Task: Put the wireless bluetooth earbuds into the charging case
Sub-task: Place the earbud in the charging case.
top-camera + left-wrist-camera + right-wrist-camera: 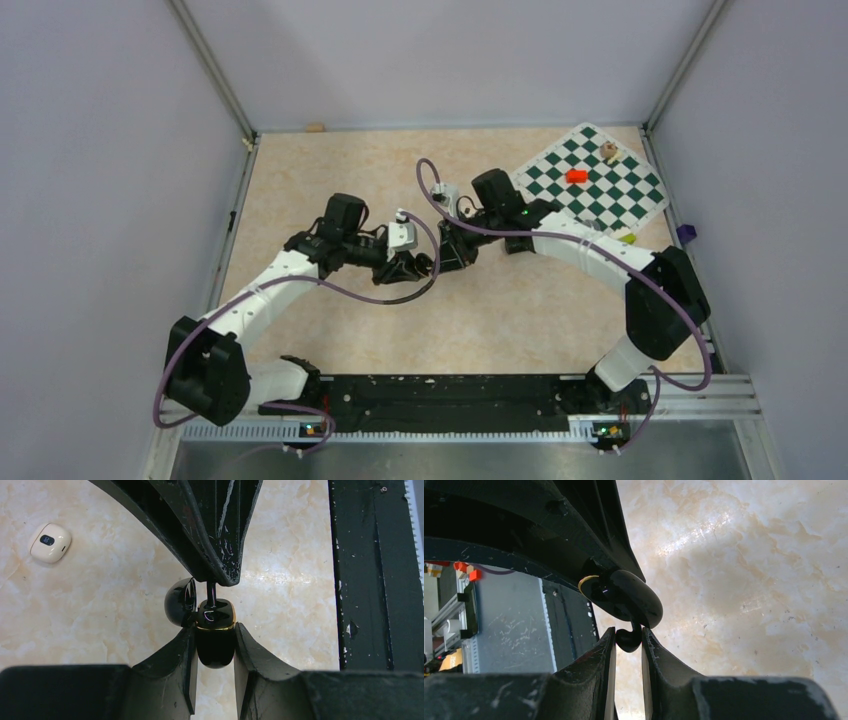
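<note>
Now: bud at the mouth of the case

Clamping the charging case [215,652] in the left end effector [215,629], one finger pressed hard against each flank, a firm pinch on the glossy black body. Showing the lid [179,602] swung open to one side and the gold rim [216,626] ringing the open mouth.

And coming in nose to nose from the opposite side with the right end effector [628,631], fingers drawn close together and nipping one earbud [628,641] by its rounded body. Pointing the thin stem straight at that gold-ringed mouth, touching it or just inside. Cannot tell how deep from either wrist view.

All of it over the middle of the counter [100,610], both arms bent inward, tips all but touching in the overhead view.

Elsewhere, lying well apart on the pale marbled surface: a cream-coloured rounded case [50,541] with a small dark window on top. Over in the far corner on the right arm's side: a green-and-white chequered mat [590,180], carrying a small red piece [576,176] and a brownish one [607,152]. Along the near edge, under both arm bases: the black mounting rail [440,395].
</note>
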Available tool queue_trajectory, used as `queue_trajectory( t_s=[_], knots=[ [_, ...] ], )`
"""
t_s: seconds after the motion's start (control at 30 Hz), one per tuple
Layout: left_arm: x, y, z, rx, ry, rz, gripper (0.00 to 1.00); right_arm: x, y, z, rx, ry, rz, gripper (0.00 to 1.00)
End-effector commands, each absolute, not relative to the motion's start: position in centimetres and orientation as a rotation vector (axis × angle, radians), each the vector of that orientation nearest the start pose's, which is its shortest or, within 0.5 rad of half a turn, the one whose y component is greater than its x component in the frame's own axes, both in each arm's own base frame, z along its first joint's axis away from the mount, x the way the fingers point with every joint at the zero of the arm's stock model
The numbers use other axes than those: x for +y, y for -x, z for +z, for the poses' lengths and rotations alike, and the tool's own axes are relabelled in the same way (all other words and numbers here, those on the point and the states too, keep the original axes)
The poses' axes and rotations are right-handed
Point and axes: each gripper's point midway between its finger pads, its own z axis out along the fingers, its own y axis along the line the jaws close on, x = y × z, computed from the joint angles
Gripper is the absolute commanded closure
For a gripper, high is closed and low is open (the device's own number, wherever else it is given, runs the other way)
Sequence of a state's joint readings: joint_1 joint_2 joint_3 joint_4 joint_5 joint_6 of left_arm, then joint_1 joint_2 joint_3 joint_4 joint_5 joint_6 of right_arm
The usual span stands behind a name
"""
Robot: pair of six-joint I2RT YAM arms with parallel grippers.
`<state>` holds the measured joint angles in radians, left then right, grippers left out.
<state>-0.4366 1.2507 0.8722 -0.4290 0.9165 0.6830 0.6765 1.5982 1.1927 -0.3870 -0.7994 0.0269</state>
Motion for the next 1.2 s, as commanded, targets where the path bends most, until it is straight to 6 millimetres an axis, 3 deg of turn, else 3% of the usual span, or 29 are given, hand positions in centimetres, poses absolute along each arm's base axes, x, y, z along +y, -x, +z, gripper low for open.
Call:
queue_trajectory(
  t_s=[0.0,0.2,0.53,1.17],
  knots=[
    [-25.0,-21.8,17.2,1.486,-1.503,-0.975,1.0,35.4,-22.1,18.4,1.998,1.156,1.332,1.0],
    [-25.0,-21.7,17.2,1.486,-1.503,-0.982,1.0,35.7,-22.0,18.2,1.99,1.134,1.362,1.0],
    [-25.0,-21.7,16.9,1.492,-1.505,-0.983,1.0,35.8,-21.7,19.7,1.93,1.133,1.381,1.0],
    [-25.2,-22.2,17.4,1.508,-1.457,-0.996,1.0,36.0,-22.0,19.4,1.985,1.053,1.399,0.93]
  ],
)
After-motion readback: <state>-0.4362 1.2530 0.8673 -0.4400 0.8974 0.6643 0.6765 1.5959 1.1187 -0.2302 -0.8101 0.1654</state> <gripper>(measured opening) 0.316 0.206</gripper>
